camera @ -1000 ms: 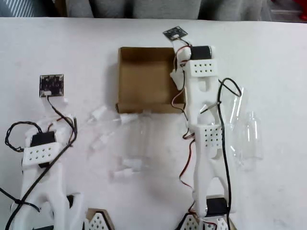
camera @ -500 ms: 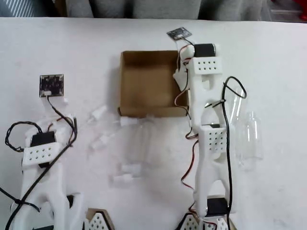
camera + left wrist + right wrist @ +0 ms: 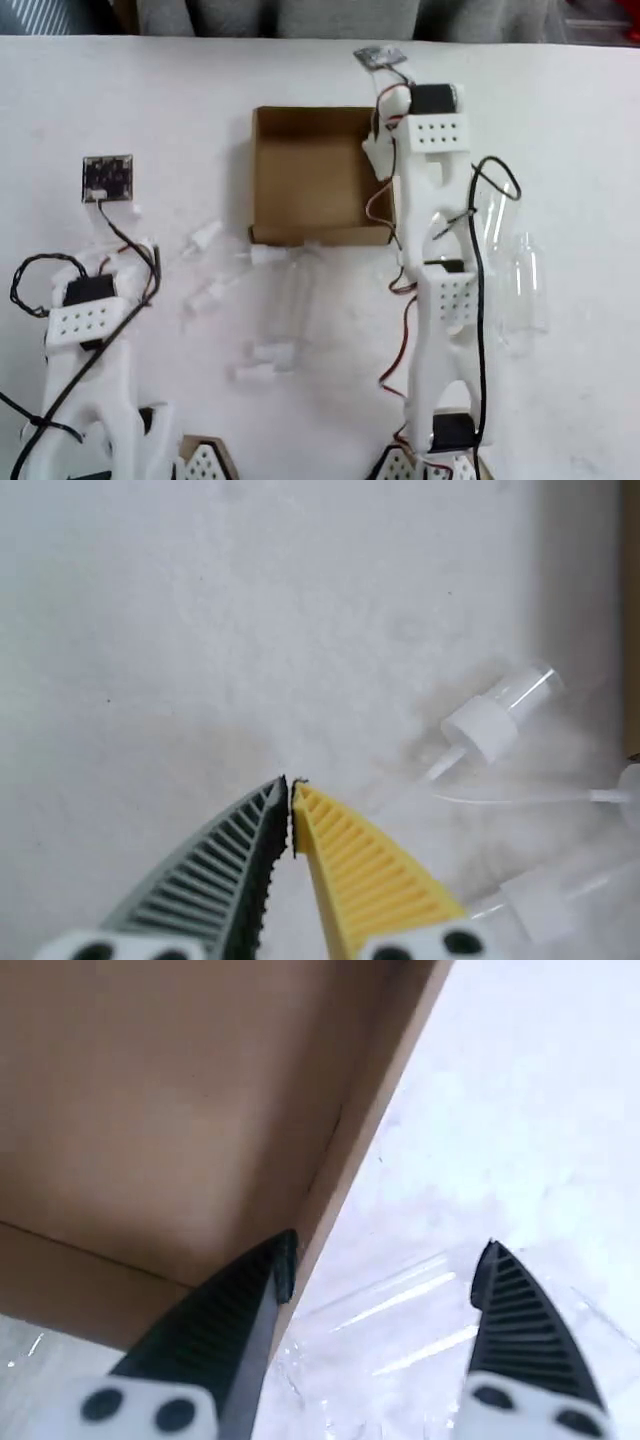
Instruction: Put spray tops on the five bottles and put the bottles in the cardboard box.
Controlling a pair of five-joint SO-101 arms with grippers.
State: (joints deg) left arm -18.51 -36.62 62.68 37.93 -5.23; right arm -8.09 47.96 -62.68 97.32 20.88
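**A:** What do we see from above?

**B:** We find the cardboard box (image 3: 256,170) in the middle of the table (image 3: 150,90), with the right arm (image 3: 440,300) stretched along its right wall. Clear bottles (image 3: 524,285) lie on the table just right of that arm. A third bottle (image 3: 296,292) lies just outside the box's near wall. Loose spray tops (image 3: 205,237) are scattered between the box and the left arm (image 3: 90,325). We cannot tell whether any top sits on a bottle.

**A:** And from the left wrist?

**B:** We see the left gripper (image 3: 292,788) with its grey and yellow fingers pressed together, pinching nothing, tips over the table. A spray top (image 3: 490,720) lies near it, apart from the tips. A second top (image 3: 545,908) lies beside the yellow finger.

**A:** And the right wrist?

**B:** There we see the right gripper (image 3: 388,1250) spread wide, straddling the box's side wall (image 3: 370,1090). One finger is on the inner side and the other is outside, over the table. Clear plastic (image 3: 400,1305) glints on the table between the fingers, and they grip nothing.
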